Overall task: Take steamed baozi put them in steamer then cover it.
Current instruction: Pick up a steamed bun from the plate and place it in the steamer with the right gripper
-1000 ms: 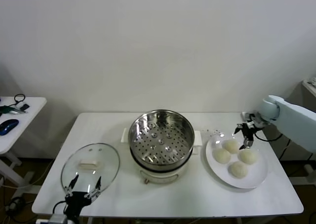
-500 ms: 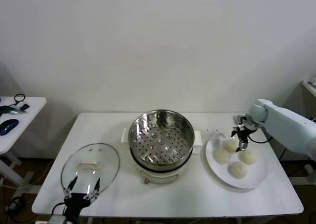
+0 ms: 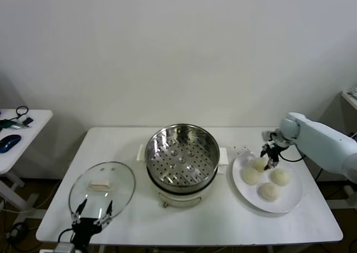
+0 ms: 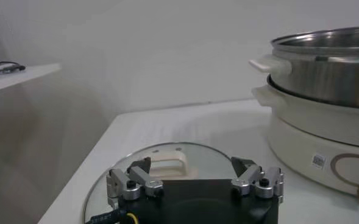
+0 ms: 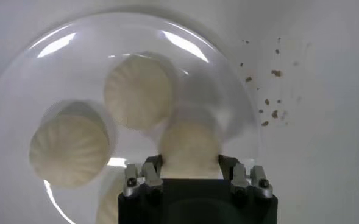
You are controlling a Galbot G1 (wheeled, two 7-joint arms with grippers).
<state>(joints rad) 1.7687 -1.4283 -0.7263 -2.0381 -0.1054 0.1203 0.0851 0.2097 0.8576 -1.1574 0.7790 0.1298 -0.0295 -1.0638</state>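
Four cream-white baozi lie on a flat white plate [image 3: 294, 200] at the table's right. My right gripper [image 3: 268, 154] has just closed around the bun at the back of the plate. In the right wrist view the gripper [image 5: 190, 163] has a finger on each side of that bun [image 5: 190, 141], which rests on the plate. Two more buns [image 5: 138, 91] [image 5: 69, 151] lie near it. The steel steamer [image 3: 181, 158], uncovered with its perforated tray bare, stands mid-table. My left gripper [image 3: 93, 209] is open and parked at the front left edge, beside the glass lid [image 3: 102, 186].
The glass lid [image 4: 167, 159] lies flat on the table just ahead of the left gripper [image 4: 191, 173], with the steamer's white base [image 4: 325, 131] to one side. Crumbs dot the table next to the plate [image 5: 21, 73]. A side table [image 3: 17, 130] stands far left.
My right gripper has moved down and closed around the bun at the back of the plate. The left arm has not moved.
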